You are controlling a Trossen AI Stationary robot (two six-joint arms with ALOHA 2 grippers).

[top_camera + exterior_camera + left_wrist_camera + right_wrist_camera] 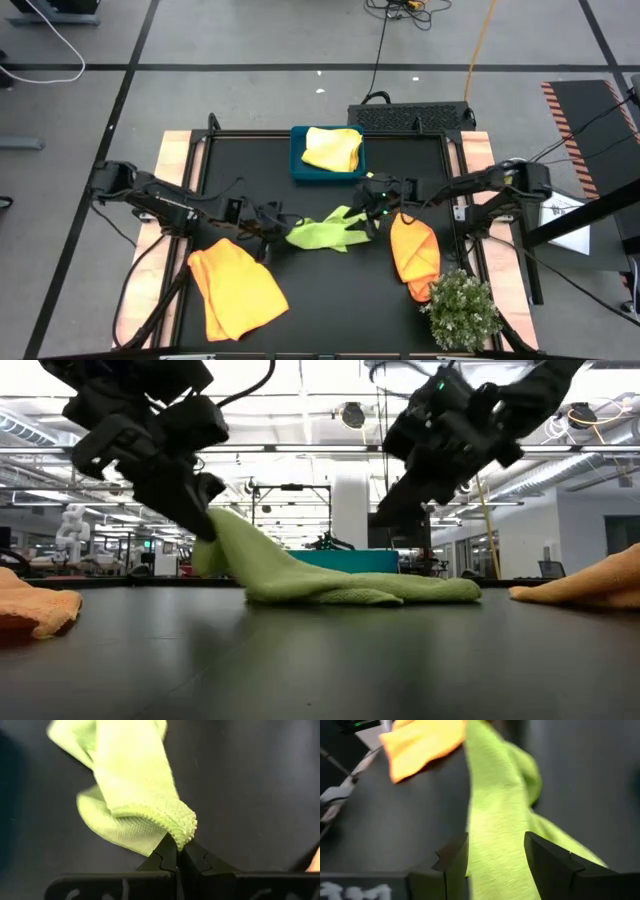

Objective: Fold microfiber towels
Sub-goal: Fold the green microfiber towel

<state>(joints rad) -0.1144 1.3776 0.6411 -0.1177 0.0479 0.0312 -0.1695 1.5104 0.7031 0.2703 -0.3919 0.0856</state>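
A lime green towel [325, 232] lies crumpled at the table's middle. My left gripper [272, 228] is shut on its left end, which is raised off the table in the low view [215, 535]. The rest of the towel [360, 590] lies on the table. My right gripper [372, 215] is open and hangs just above the towel's right end [495, 820], clear of it in the low view [395, 520]. One orange towel [235, 290] lies at the near left and another [413, 255] at the right. A pale yellow towel [332, 148] lies in the teal tray [298, 165]. My left gripper pinches a hemmed corner of the lime towel [184, 831] between its two fingertips [167, 855], only at their free ends. The fingers slant down from the table's left side. The held end is lifted, and the towel slopes down from it, slack, onto the table.
A small bushy green plant [462, 308] stands at the near right corner, close to the right orange towel. The teal tray stands at the far middle. Bare black table [340, 300] shows between the two orange towels.
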